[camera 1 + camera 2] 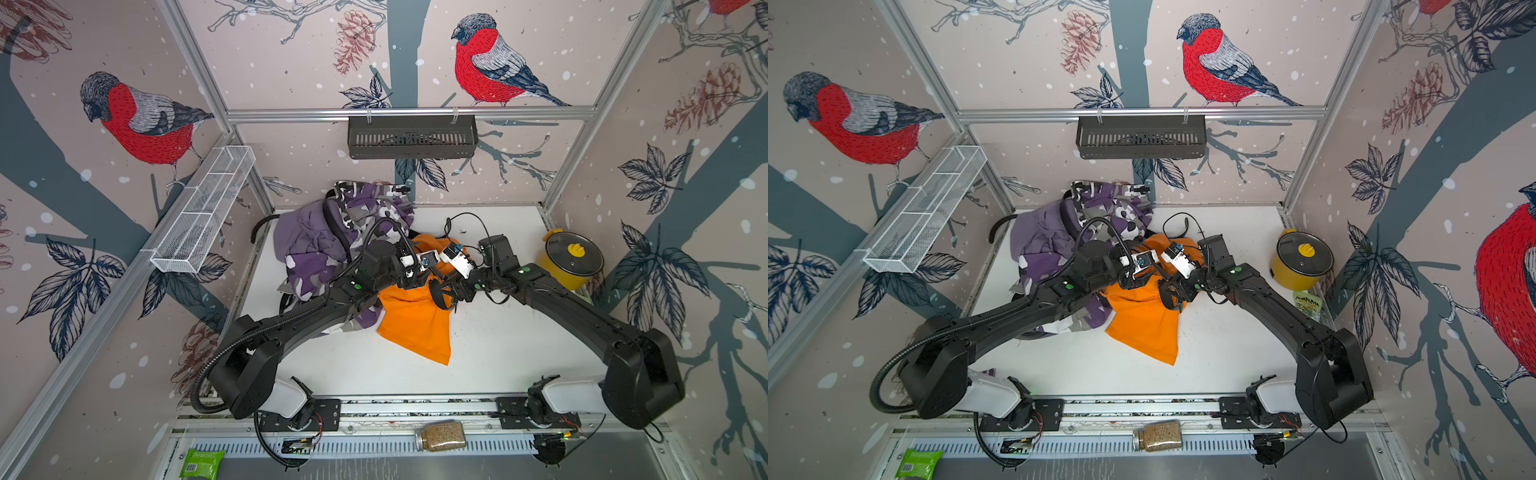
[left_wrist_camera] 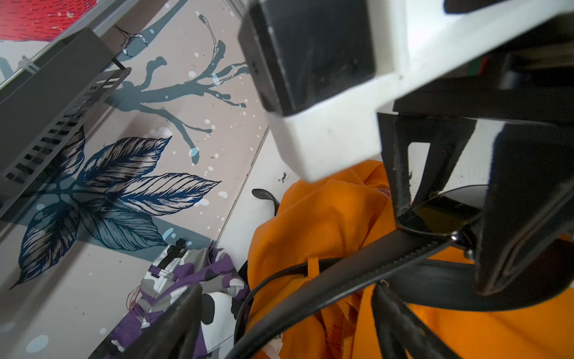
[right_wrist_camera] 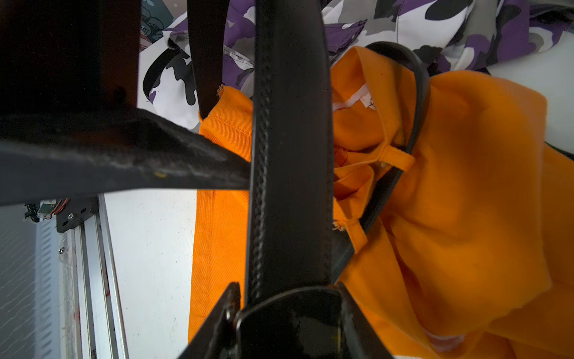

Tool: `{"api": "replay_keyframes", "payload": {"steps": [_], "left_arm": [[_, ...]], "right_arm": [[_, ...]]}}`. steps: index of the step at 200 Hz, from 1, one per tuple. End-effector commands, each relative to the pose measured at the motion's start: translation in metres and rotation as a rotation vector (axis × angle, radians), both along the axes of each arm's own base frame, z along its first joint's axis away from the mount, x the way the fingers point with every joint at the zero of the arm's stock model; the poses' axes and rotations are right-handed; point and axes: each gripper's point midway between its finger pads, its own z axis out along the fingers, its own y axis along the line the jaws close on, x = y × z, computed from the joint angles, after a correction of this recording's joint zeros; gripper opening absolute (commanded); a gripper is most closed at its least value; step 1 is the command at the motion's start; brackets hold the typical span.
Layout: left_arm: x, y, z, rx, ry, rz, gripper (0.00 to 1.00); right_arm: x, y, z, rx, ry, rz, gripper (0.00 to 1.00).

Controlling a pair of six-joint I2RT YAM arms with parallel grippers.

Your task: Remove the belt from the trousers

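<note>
Bright orange trousers lie mid-table, with the camouflage pair and the lilac pair heaped behind and to the left. A black belt runs through the orange loops. My right gripper is shut on the belt's glossy buckle, which it holds above the orange waistband. My left gripper is open right beside it. The belt strap passes between the left gripper's spread fingers without being pinched. In both top views the two grippers meet over the orange cloth.
A yellow pot with a glass lid stands at the right wall, and a thin black cable lies behind the grippers. A white wire basket and a black one hang on the walls. A jar rests on the front rail.
</note>
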Motion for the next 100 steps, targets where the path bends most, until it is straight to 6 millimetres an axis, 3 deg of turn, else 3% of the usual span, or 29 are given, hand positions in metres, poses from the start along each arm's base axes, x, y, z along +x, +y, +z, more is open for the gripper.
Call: {"api": "replay_keyframes", "payload": {"steps": [1,34,73,91,100], "left_arm": [[-0.001,-0.016,0.002,0.010,-0.023,-0.086,0.81],[0.000,-0.021,-0.023,0.037,0.066,-0.096,0.67],[-0.022,-0.026,-0.032,-0.009,0.169,-0.169,0.50],[-0.026,-0.027,-0.029,-0.027,0.182,-0.166,0.48],[-0.032,-0.026,-0.038,-0.018,0.196,-0.175,0.49]], "right_arm": [[-0.007,0.004,0.011,0.038,-0.006,0.047,0.00],[-0.008,-0.001,0.022,0.060,-0.028,0.040,0.00],[-0.003,-0.009,0.029,0.080,-0.050,0.003,0.00],[-0.002,-0.008,0.032,0.092,-0.054,0.004,0.00],[-0.002,-0.007,0.032,0.100,-0.051,0.012,0.00]]}}
